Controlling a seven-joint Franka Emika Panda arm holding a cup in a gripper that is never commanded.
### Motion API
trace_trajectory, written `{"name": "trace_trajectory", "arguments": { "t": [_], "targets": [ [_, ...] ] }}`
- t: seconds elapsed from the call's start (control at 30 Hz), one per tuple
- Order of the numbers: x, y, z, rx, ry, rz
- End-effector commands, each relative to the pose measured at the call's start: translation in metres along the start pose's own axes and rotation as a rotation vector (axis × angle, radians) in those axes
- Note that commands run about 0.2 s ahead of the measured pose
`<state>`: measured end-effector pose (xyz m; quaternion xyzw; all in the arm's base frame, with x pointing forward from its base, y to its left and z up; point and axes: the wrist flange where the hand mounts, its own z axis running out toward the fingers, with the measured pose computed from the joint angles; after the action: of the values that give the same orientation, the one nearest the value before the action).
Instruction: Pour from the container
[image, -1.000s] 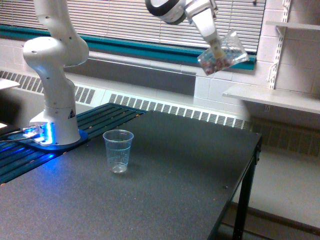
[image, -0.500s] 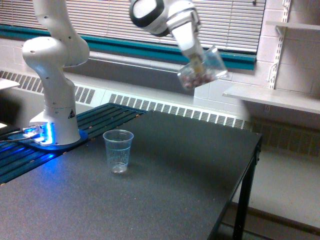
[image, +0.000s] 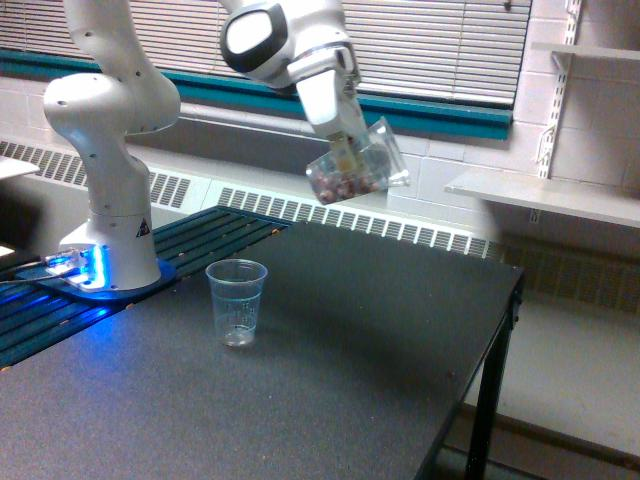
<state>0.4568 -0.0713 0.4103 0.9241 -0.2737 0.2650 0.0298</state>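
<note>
Tumbler (image: 358, 166) in fingers (image: 345, 158), high above cup (image: 237, 300).

No text is readable (a triangular sticker (image: 141, 228) is illegible).

The tumbler (image: 358, 166), clear plastic, hangs tilted in the upper middle of the frame, mouth toward upper right, small dark reddish pieces gathered at its lower-left base.
</note>
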Motion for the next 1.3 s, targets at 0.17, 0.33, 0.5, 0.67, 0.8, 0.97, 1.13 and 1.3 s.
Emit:
{"name": "trace_trajectory", "arguments": {
  "t": [0.17,0.33,0.5,0.67,0.8,0.97,1.13,1.3],
  "targets": [
    [-0.015,0.020,-0.008,-0.010,0.013,-0.020],
    [-0.028,0.029,-0.009,-0.017,0.002,-0.032],
    [-0.041,0.039,-0.010,-0.026,-0.011,-0.038],
    [-0.053,0.048,-0.009,-0.041,-0.036,-0.043],
    [-0.061,0.050,-0.009,-0.052,-0.045,-0.062],
    [-0.069,0.054,-0.010,-0.063,-0.062,-0.072],
    [-0.081,0.056,-0.010,-0.083,-0.081,-0.101],
    [-0.092,0.057,-0.011,-0.100,-0.090,-0.131]
  ]
}}
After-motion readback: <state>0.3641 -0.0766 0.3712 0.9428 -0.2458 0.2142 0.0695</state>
